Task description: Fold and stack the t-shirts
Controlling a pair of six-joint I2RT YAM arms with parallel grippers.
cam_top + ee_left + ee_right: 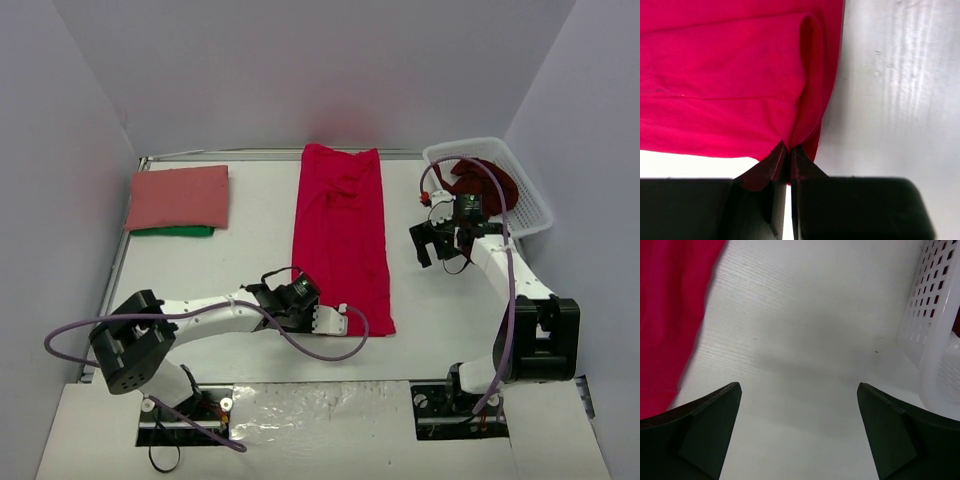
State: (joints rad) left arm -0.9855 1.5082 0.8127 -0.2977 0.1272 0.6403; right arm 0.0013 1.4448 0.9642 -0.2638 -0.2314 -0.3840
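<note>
A bright crimson t-shirt (340, 235) lies as a long folded strip down the middle of the table. My left gripper (335, 320) is shut on its near edge; in the left wrist view the fingertips pinch a fold of the crimson cloth (790, 100). A salmon-red folded t-shirt (180, 196) lies at the far left on a green one (175, 232). A dark maroon t-shirt (485, 185) sits crumpled in the white basket (530, 205). My right gripper (432, 240) is open and empty above bare table between the crimson shirt (670, 315) and the basket (935, 340).
The white lattice basket stands at the far right corner. White walls enclose the table on three sides. A purple cable (320, 350) loops from the left arm across the near table.
</note>
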